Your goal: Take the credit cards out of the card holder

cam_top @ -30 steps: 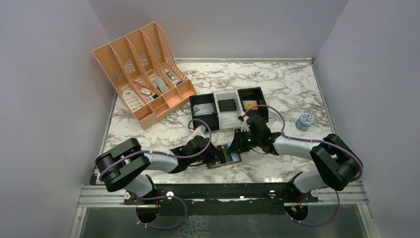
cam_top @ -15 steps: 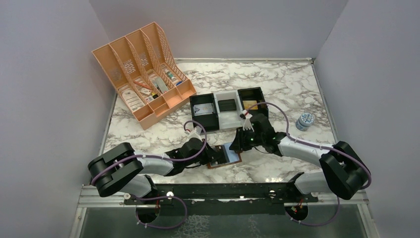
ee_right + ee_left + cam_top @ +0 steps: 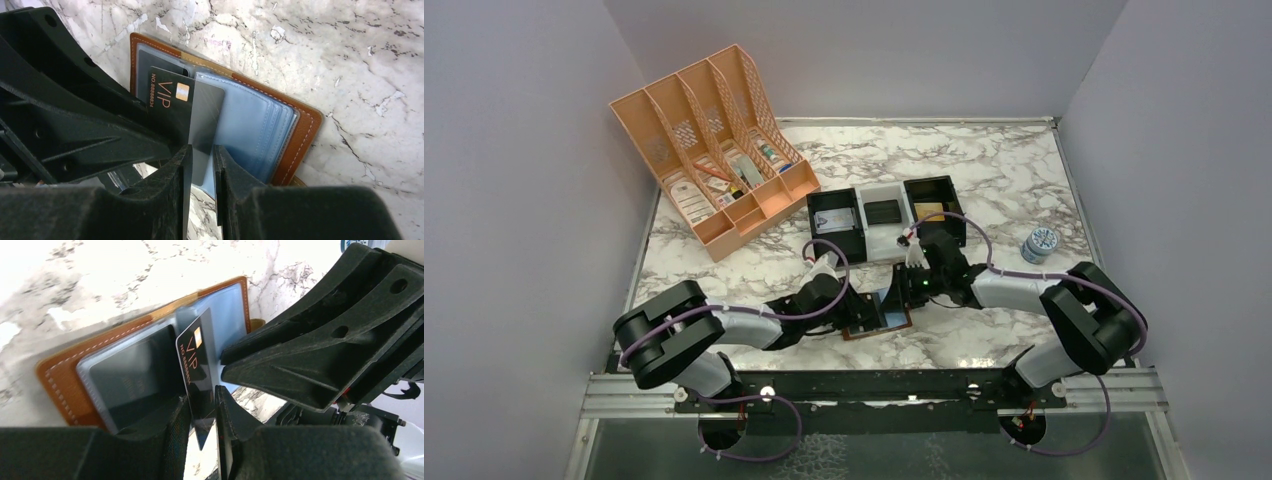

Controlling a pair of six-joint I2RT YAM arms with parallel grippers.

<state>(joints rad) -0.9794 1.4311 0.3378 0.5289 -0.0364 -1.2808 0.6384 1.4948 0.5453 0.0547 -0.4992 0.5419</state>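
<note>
credit card: black, gold "VIP" lettering, small gold chip square, thin pale number line
card holder: tan-brown leather, pale stitching along the edge; inner pockets pale blue-grey, one sleeve smoky clear-grey
table: white marble, grey-brown veining
file organiser, upper left of frame: peach-orange, lattice cut-out dividers
trays, centre of frame: black, white, black in a row
jar, right of frame: white with a blue pattern on top
arms: black joints, light grey links
cables: purple
walls: plain pale lilac-grey
</note>
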